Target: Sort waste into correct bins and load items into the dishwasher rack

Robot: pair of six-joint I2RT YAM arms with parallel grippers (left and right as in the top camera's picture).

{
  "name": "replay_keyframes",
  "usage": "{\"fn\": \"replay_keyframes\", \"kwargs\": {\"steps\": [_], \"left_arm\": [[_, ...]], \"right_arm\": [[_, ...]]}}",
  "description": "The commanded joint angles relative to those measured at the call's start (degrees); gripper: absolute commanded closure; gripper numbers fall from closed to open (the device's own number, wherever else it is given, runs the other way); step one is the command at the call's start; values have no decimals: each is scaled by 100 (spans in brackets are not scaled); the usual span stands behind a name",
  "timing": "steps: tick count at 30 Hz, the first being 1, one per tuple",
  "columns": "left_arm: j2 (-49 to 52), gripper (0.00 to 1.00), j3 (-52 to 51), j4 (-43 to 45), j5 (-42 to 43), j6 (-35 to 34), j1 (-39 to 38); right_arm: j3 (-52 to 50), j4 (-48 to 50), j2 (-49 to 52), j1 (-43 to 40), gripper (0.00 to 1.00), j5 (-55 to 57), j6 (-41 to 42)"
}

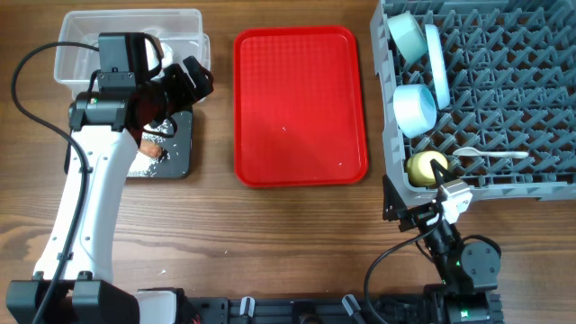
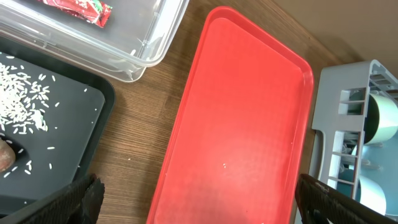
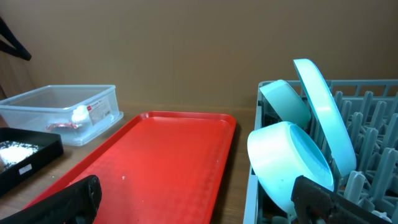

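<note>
**A:** What took up most of the table?

**B:** A grey dishwasher rack filled the right side. A pale plate and two light blue bowls stood on edge among its pegs. A yellow cup sat at the rack's near corner. A white spoon lay beside the cup, its long axis running left to right, handle pointing right.

**A:** And in the middle?

**B:** A flat red tray, carrying nothing but a few white specks, too small to identify.

**A:** The bins?

**B:** At the far left, a clear tub held a red wrapper and a white tissue. Just in front of it, a black tray held scattered rice and an orange-brown food scrap.

**A:** Where were the arms?

**B:** The left gripper hovered over the bins, jaws spread wide and empty, facing the red tray. The right gripper sat just before the rack's near edge, jaws also wide, holding nothing.

**A:** What was left to do?

**B:** Probably little, since everything seemed sorted. If the specks were rice, they lay to the right of the left jaws, and the left arm looked nearer.
</note>
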Motion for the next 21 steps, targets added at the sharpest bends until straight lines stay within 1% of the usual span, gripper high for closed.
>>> {"fn": "replay_keyframes", "kwargs": {"steps": [1,8,12,15,17,18,21], "left_arm": [[11,0,57,0,24,114,-15],[7,0,57,2,11,114,-2],[-328,0,57,-68,-7,114,-28],[-831,0,-92,48,-398,118,-55],[-1246,0,-407,404,-778,195,-94],[-1587,0,-754,828,-931,413,-101],[-2533,0,-1930,2236,-1043,1029,-85]], "right_arm": [[-22,13,-90,33,0,33,-103],[-22,13,-90,35,0,33,-103],[-22,13,-90,33,0,33,-103],[-22,13,-90,35,0,33,-101],[-22,13,-90,35,0,33,-103],[-22,13,-90,35,0,33,-101],[-22,13,-90,35,0,33,-103]]}}
